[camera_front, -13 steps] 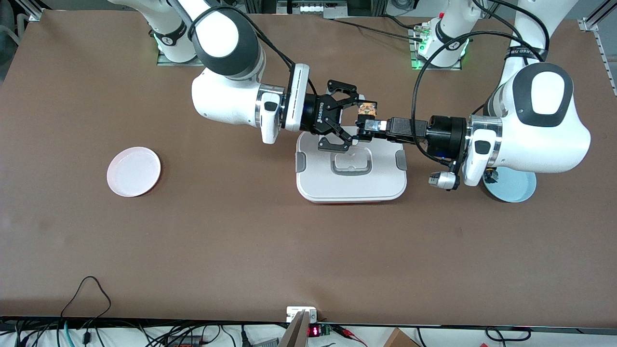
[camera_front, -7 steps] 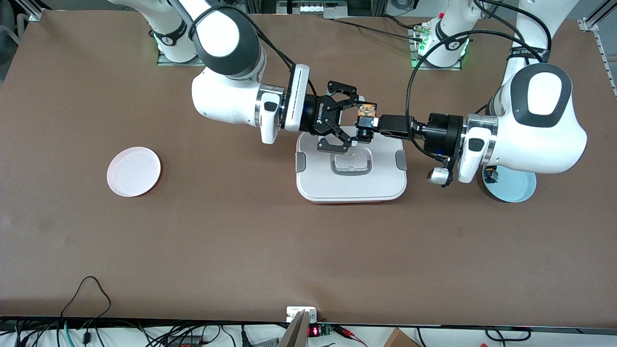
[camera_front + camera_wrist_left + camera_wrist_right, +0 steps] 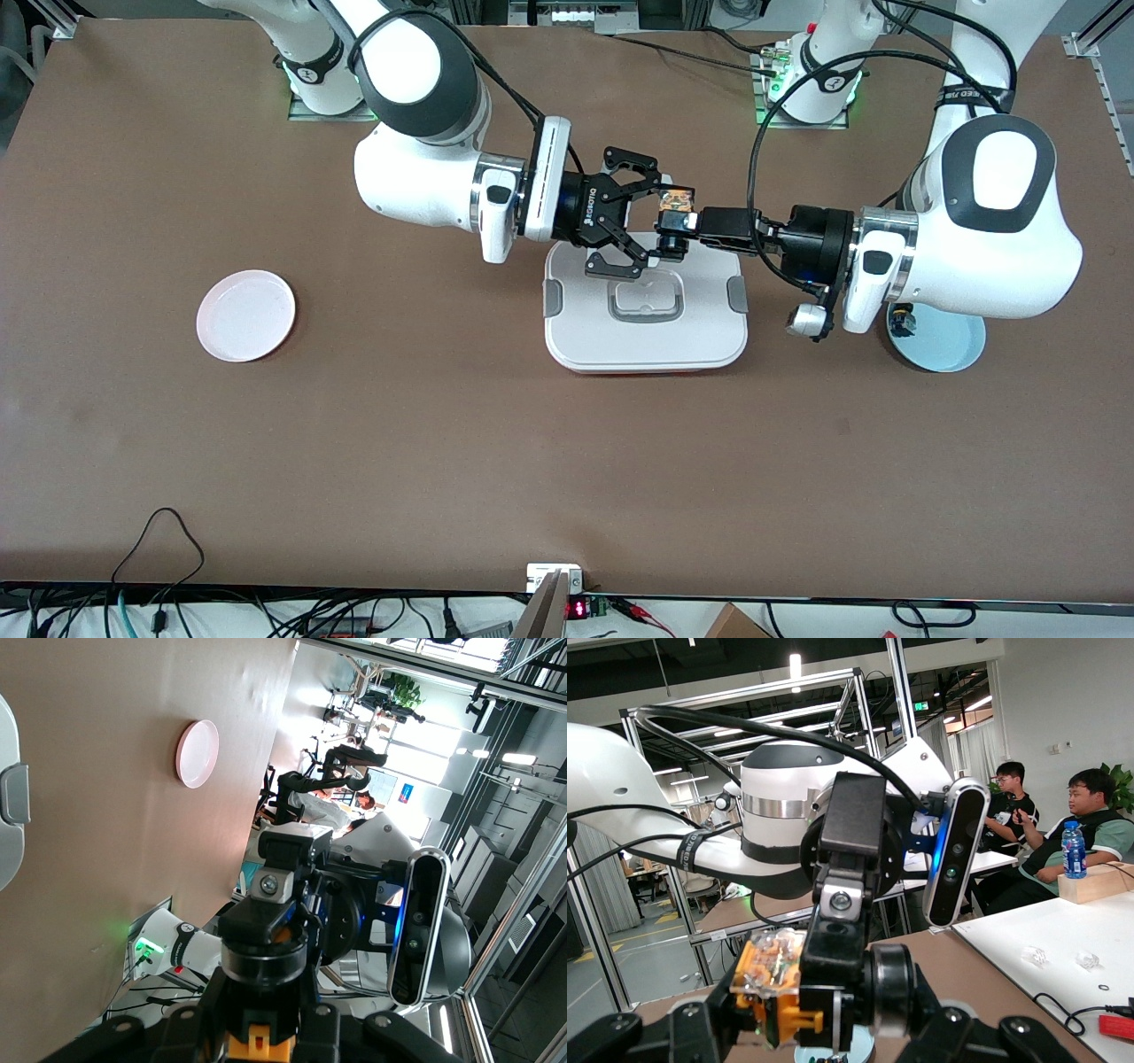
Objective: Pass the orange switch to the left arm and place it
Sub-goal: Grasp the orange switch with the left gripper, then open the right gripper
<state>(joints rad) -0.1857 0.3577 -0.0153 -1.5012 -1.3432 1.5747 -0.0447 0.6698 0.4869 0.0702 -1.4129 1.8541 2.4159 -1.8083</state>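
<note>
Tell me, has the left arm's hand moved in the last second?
No. The left hand stayed in place over the large white lidded box.

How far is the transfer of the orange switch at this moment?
Done: the orange switch is lifted and carried over the box. In hand: right gripper and left gripper are both shut on it, mid-handover. Left: the right gripper lets go and the left arm carries it off.

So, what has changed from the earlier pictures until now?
The left gripper shut on the orange switch, which the right gripper still holds above the box. Both grippers now grip the switch. The box, the pink plate and the blue plate stayed where they were.
</note>
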